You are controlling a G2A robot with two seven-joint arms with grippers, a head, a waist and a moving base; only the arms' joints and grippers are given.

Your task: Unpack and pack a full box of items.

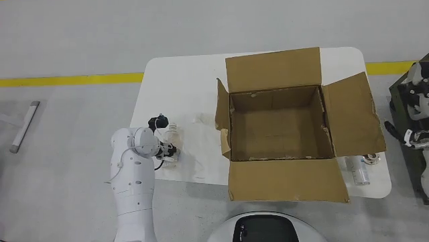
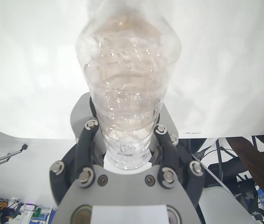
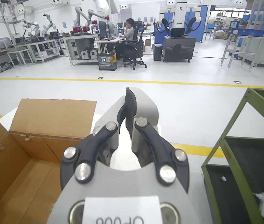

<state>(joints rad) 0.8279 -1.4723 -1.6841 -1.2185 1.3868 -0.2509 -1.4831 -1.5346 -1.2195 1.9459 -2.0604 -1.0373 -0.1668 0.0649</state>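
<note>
An open cardboard box (image 1: 275, 100) stands on the white table (image 1: 181, 81), flaps spread, and I see nothing inside it. At the table's front left corner my left gripper (image 1: 165, 137) is shut on a clear plastic bottle (image 1: 173, 133). The left wrist view has the bottle (image 2: 127, 75) lying between the fingers (image 2: 88, 138), held near its base, its neck pointing away over the tabletop. My right gripper (image 3: 128, 108) is shut with nothing in it, raised beside the box (image 3: 41, 138) on its right.
Two or three clear bottles (image 1: 362, 169) lie on the table at the box's front right. A small white item (image 1: 198, 118) sits left of the box. A green cart (image 3: 239, 141) stands just off the table's right edge.
</note>
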